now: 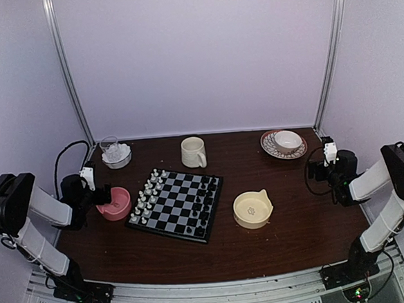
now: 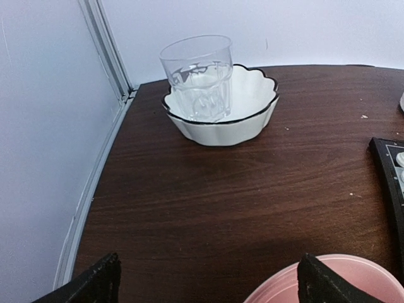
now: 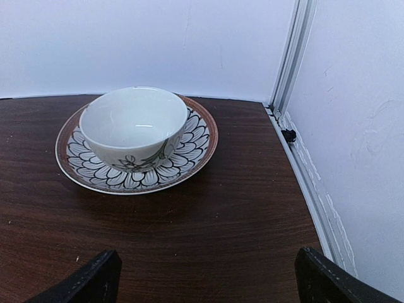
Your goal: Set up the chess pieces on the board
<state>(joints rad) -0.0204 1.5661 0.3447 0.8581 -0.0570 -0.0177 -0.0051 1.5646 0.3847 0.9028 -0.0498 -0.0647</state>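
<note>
Along the front edge runs a strip of bare table (image 1: 216, 258). At the left edge the left gripper (image 1: 92, 190) hangs low, jaws spread wide and holding nothing, one finger over the rim of a pink bowl (image 1: 115, 205). That bowl sits just beside the board (image 1: 177, 207). The board lies mid-table, turned at an angle, one corner toward the front. The chess pieces (image 1: 147, 195) stand on it, white along its left side, black along its right, with open squares between. A yellow bowl (image 1: 252, 210) sits near its right edge, apart. The right gripper (image 1: 327, 158), equally wide and empty, hovers at the right edge. Along the back edge stand a scalloped bowl (image 2: 243, 123) holding a glass (image 2: 197, 77), a mug (image 1: 193, 153) and a patterned plate (image 3: 189, 148) carrying a white bowl (image 3: 129, 123).
</note>
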